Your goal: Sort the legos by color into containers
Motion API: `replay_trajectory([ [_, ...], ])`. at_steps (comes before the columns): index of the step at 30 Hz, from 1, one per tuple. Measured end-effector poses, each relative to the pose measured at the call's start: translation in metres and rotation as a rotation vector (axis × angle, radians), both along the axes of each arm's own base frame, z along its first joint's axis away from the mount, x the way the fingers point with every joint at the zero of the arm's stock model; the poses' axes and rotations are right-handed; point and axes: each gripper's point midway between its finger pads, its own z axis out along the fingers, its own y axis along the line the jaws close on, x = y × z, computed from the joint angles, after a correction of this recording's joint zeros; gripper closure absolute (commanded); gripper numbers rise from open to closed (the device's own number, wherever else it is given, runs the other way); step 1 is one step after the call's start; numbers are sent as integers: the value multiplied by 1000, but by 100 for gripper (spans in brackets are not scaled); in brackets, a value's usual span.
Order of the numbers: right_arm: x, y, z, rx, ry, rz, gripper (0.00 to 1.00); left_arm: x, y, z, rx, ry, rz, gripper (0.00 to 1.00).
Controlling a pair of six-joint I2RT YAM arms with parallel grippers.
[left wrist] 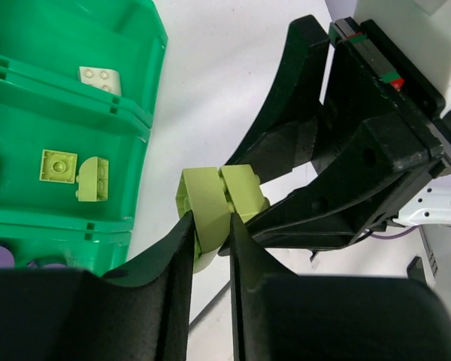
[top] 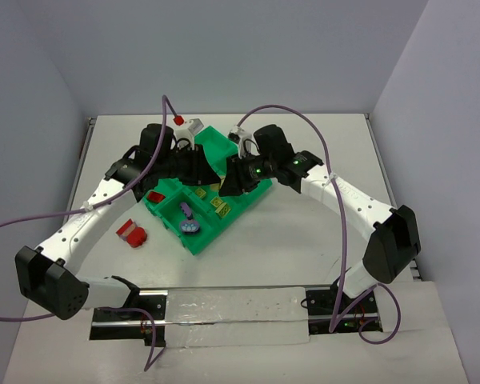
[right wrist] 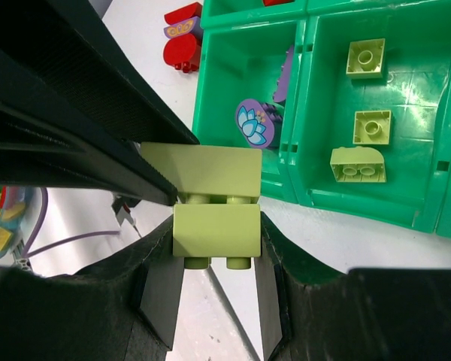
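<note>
Two yellow-green legos stuck together hang between my grippers beside the green tray of containers (top: 198, 242). My left gripper (left wrist: 210, 226) is shut on one yellow-green brick (left wrist: 205, 207). My right gripper (right wrist: 216, 235) is shut on the other yellow-green brick (right wrist: 215, 229), which the left-held brick's studs plug into. From above, both grippers meet over the tray's middle, the left gripper (top: 210, 173) facing the right gripper (top: 226, 181), and the bricks are hidden there. One bin (right wrist: 376, 113) holds loose yellow-green bricks (right wrist: 365, 58). Another holds a white brick (left wrist: 99, 79).
Red bricks (top: 132, 234) lie on the table left of the tray. A red brick (top: 155, 196) and a purple flower piece (right wrist: 253, 124) sit in tray bins. Purple cables loop over both arms. Grey walls close in the table at back and sides.
</note>
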Motion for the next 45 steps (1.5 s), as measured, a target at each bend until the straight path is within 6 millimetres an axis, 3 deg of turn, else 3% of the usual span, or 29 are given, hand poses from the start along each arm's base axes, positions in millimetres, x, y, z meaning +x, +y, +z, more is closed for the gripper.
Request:
replay_trajectory([
  [10,9,0,6,23,-5,-35,100,8,8,-6,38,-5,58,100],
  [16,14,-4,7,16,-22,-70,100,34,35,-14,90,-1,232,100],
  [22,30,-14,-20,-74,-4,-176,100,57,72,-33,126,68,456,100],
  [26,42,-13,-55,-142,58,-237,99,60,77,-43,128,108,509,100],
  [29,51,-9,-81,-189,101,-269,88,63,78,-52,139,138,536,100],
  [33,67,4,-97,-210,117,-294,47,66,82,-69,177,183,571,100],
  [36,73,13,-99,-203,117,-297,28,66,84,-81,207,217,584,100],
  [45,84,25,-79,-167,70,-307,18,69,80,-99,233,266,577,100],
])
